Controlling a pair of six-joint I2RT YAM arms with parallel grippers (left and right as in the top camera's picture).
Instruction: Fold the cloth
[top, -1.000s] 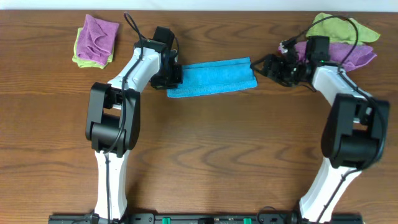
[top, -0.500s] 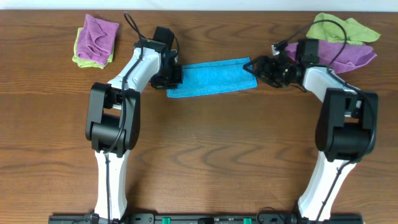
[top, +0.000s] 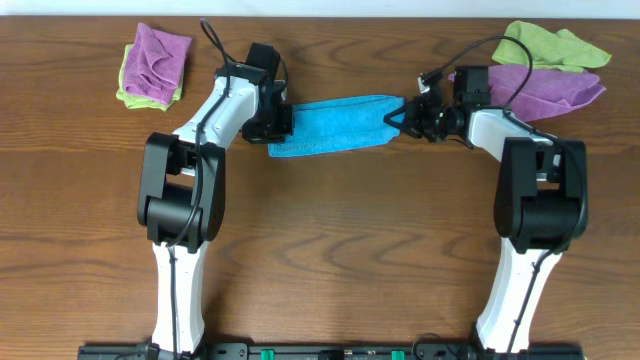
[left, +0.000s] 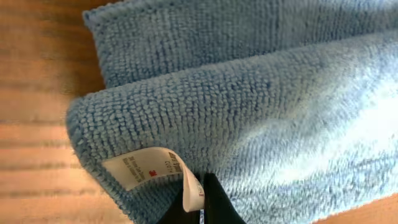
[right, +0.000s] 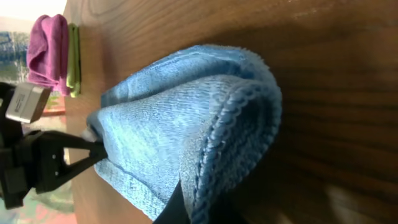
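as seen from overhead, the bright sky-blue microfibre cloth (top: 335, 124) lies as a long doubled strip on the brown wooden table (top: 330, 250), spanning the gap between both arms. the left gripper (top: 281, 124) is clamped on its left end and the right gripper (top: 402, 118) is closed on its right end. judgement: both ends are pinned so one can be carried over the other. a purple-on-lime cloth pile (top: 155, 65) sits well apart at the far left.

left wrist: jaws pinch the hem just beside the small white tag (left: 146, 168), holding both layers together.

right wrist: jaws are nipped shut on the cloth's bunched, rounded end.
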